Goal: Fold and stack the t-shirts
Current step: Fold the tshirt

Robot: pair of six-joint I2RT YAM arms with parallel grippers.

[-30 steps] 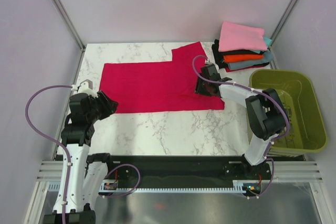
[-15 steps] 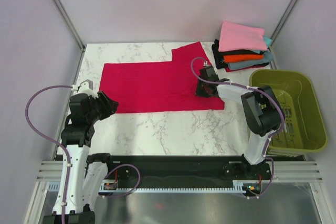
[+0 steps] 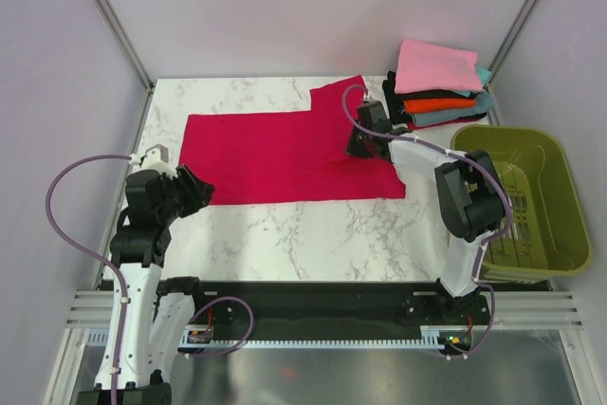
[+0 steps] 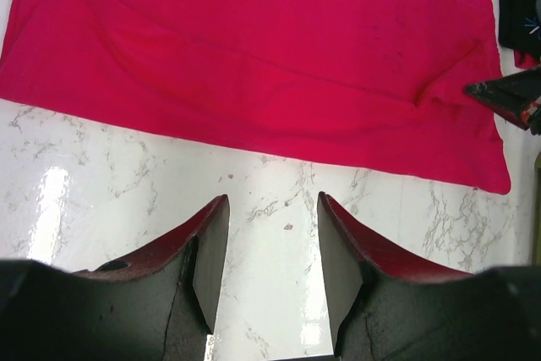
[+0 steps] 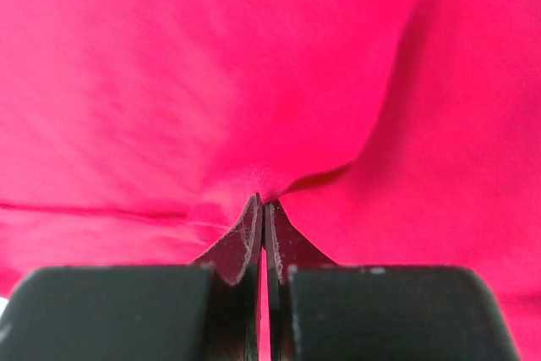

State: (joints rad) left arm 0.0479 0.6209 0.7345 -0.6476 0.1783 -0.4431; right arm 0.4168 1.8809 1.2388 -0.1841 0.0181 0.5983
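The crimson-red t-shirt [image 3: 275, 154] lies half folded across the marble table, one sleeve reaching to the back. My right gripper [image 3: 353, 146] is shut on a pinch of the red t-shirt [image 5: 211, 82] near its right end, and the cloth puckers at the fingertips [image 5: 254, 213]. My left gripper [image 3: 201, 193] is open and empty over bare marble just off the shirt's near left corner; the red t-shirt [image 4: 254, 57] lies ahead of its fingers [image 4: 211, 234]. Folded pink [image 3: 434, 65], black, orange [image 3: 436, 103] and teal-grey shirts are stacked at the back right.
An olive-green plastic basket [image 3: 555, 198] stands at the right edge, beside the right arm. Bare marble [image 3: 313, 239] lies between the shirt and the near rail. Grey walls close the table at the back and sides.
My right gripper has moved toward the back and slightly left over the red t-shirt, and has just shut on it, and a crease has formed there. The left arm has not moved.
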